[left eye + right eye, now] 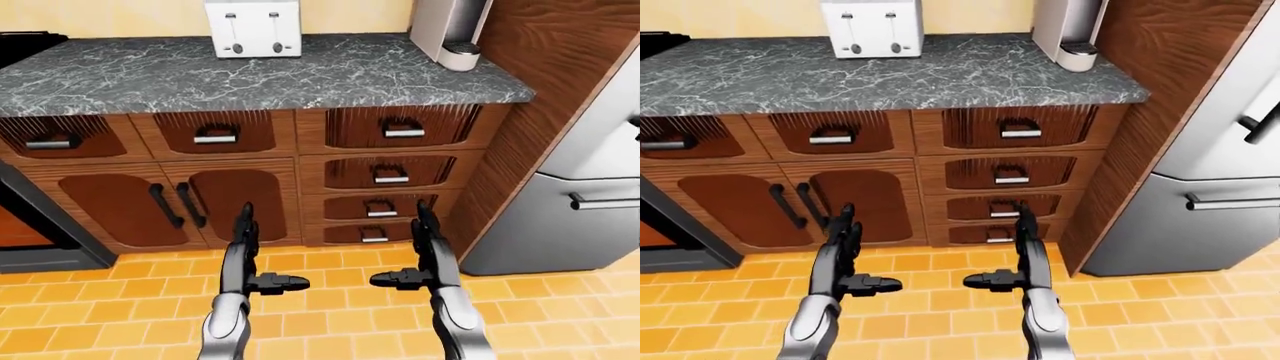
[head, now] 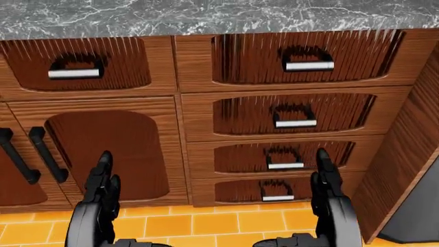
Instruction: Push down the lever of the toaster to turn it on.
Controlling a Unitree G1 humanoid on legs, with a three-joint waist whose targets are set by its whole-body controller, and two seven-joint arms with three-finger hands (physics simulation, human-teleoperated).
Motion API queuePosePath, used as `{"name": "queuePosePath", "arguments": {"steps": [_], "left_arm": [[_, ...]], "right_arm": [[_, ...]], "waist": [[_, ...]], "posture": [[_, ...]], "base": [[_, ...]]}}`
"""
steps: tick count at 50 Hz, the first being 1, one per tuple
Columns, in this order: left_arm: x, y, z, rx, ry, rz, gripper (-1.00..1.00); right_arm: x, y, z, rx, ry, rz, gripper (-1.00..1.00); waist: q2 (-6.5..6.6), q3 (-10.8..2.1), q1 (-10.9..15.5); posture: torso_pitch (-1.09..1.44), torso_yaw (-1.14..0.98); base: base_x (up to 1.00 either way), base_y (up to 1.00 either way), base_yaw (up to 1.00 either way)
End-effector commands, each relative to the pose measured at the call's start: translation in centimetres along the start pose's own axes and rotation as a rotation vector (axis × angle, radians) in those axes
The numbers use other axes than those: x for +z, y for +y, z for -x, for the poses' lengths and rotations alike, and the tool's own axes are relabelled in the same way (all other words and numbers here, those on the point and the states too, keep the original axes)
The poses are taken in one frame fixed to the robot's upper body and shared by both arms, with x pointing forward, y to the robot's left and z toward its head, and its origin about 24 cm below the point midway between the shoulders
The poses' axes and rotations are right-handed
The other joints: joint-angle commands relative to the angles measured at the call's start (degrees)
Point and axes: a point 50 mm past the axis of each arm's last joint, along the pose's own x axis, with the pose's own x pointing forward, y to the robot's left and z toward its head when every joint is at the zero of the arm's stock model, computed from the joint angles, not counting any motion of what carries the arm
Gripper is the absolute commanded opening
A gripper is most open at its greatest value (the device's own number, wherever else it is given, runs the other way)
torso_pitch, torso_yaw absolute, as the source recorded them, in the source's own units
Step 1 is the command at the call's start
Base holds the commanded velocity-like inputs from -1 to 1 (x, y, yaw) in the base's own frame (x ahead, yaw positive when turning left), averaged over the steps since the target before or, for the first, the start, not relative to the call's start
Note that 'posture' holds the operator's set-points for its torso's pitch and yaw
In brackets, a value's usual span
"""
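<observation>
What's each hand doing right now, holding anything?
Left hand: open, fingers straight, holding nothing, low by the cabinet doors.
Right hand: open, fingers straight, holding nothing, low by the drawers.

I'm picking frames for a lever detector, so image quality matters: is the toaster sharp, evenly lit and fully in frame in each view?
Left-eye view: the toaster is evenly lit without glare, slightly soft, its top cropped by the frame edge. Right-eye view: the same, with two lever slots visible. Head view: the toaster is out of frame; only the counter edge and drawers show, with both hands low, left hand and right hand.
</observation>
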Motion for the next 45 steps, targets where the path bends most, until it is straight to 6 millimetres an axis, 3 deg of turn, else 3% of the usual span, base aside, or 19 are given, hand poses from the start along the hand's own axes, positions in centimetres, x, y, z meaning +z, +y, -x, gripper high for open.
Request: {"name": "queuePosePath", "arguments": {"steps": [1, 5, 7, 8, 9, 10, 16, 19, 21, 22, 23, 25, 30, 32, 34, 35, 36, 37, 45], "left_arm": [[2.07, 0.48, -0.31, 0.018, -0.102, -0.009, 1.00], [2.29, 0.44, -0.29, 0.018, -0.102, -0.009, 1.00], [2.20, 0.44, -0.30, 0.018, -0.101, -0.010, 1.00], [2.23, 0.43, -0.28, 0.018, -0.101, -0.010, 1.00], [2.15, 0.45, -0.32, 0.018, -0.101, -0.009, 1.00], [2.10, 0.45, -0.31, 0.018, -0.100, -0.010, 1.00], [2.32, 0.42, -0.27, 0.018, -0.101, -0.006, 1.00], [2.22, 0.49, -0.34, 0.019, -0.101, -0.005, 1.00], [2.12, 0.49, -0.36, 0.019, -0.101, -0.005, 1.00], [2.04, 0.51, -0.35, 0.019, -0.102, -0.005, 1.00], [2.01, 0.52, -0.37, 0.019, -0.102, -0.004, 1.00], [1.95, 0.52, -0.37, 0.020, -0.102, -0.004, 1.00], [2.04, 0.51, -0.41, 0.020, -0.101, -0.004, 1.00], [2.28, 0.45, -0.34, 0.019, -0.102, -0.005, 1.00], [2.40, 0.45, -0.30, 0.021, -0.101, -0.005, 1.00], [2.31, 0.47, -0.30, 0.021, -0.102, -0.005, 1.00], [2.08, 0.53, -0.38, 0.021, -0.101, -0.005, 1.00], [2.15, 0.51, -0.36, 0.020, -0.101, -0.005, 1.00], [2.31, 0.45, -0.29, 0.019, -0.102, -0.006, 1.00]], "right_arm": [[2.17, 0.72, -0.35, 0.029, -0.107, -0.003, 1.00], [2.21, 0.72, -0.34, 0.029, -0.107, -0.002, 1.00], [2.21, 0.73, -0.32, 0.029, -0.107, -0.003, 1.00], [2.22, 0.73, -0.32, 0.029, -0.107, -0.003, 1.00], [2.26, 0.73, -0.28, 0.028, -0.106, -0.002, 1.00], [2.20, 0.70, -0.33, 0.028, -0.106, -0.004, 1.00], [2.03, 0.65, -0.47, 0.029, -0.108, -0.005, 1.00], [2.17, 0.67, -0.34, 0.028, -0.109, -0.006, 1.00], [2.22, 0.68, -0.31, 0.027, -0.109, -0.006, 1.00], [2.23, 0.65, -0.31, 0.025, -0.109, -0.007, 1.00], [2.24, 0.65, -0.30, 0.025, -0.110, -0.007, 1.00], [2.19, 0.65, -0.36, 0.025, -0.110, -0.006, 1.00], [2.16, 0.65, -0.41, 0.026, -0.110, -0.006, 1.00], [2.25, 0.67, -0.36, 0.026, -0.110, -0.005, 1.00], [2.08, 0.62, -0.44, 0.026, -0.111, -0.004, 1.00], [2.20, 0.66, -0.30, 0.026, -0.111, -0.004, 1.00], [2.29, 0.68, -0.25, 0.026, -0.111, -0.004, 1.00], [2.26, 0.68, -0.25, 0.026, -0.111, -0.004, 1.00], [2.12, 0.63, -0.37, 0.025, -0.110, 0.000, 1.00]], "waist": [[0.05, -0.97, 0.42], [2.68, 0.03, 0.39], [6.06, -0.81, 0.39], [6.04, -1.16, 0.45], [5.20, -0.71, 1.03], [5.35, -0.38, 0.80], [2.44, -0.41, 0.83], [-0.62, -0.16, 0.67], [-4.23, -1.24, 0.39], [-1.43, -0.54, -0.23], [-2.21, -0.78, 0.09], [-1.92, -1.25, -0.16], [0.89, -0.47, 0.07], [2.99, -0.38, -0.04], [6.92, -1.25, 0.04], [6.56, -1.48, 0.25], [5.51, -0.83, 0.62], [5.39, -0.42, 0.51], [0.88, -0.41, 0.62]], "posture": [[0.00, 0.00], [0.00, 0.00], [0.00, 0.00], [0.00, 0.00], [0.00, 0.00], [0.00, 0.00], [0.00, 0.00], [0.00, 0.00], [0.00, 0.00], [0.00, 0.00], [0.00, 0.00], [0.00, 0.00], [0.00, 0.00], [0.00, 0.00], [0.00, 0.00], [0.00, 0.00], [0.00, 0.00], [0.00, 0.00], [0.00, 0.00]], "base": [[0.00, 0.12, 0.00], [0.00, 0.12, 0.00], [0.00, 0.12, 0.00], [0.00, 0.12, 0.00], [0.00, 0.12, 0.00], [0.00, 0.12, 0.00], [0.00, 0.13, 0.00], [0.00, 0.24, 0.00], [0.00, 0.24, 0.00], [0.00, 0.24, 0.00], [0.00, 0.24, 0.00], [0.00, 0.24, 0.00], [0.00, 0.24, 0.00], [0.00, 0.23, 0.00], [0.00, 0.23, 0.00], [0.00, 0.24, 0.00], [0.00, 0.24, 0.00], [0.00, 0.23, 0.00], [0.00, 0.24, 0.00]]}}
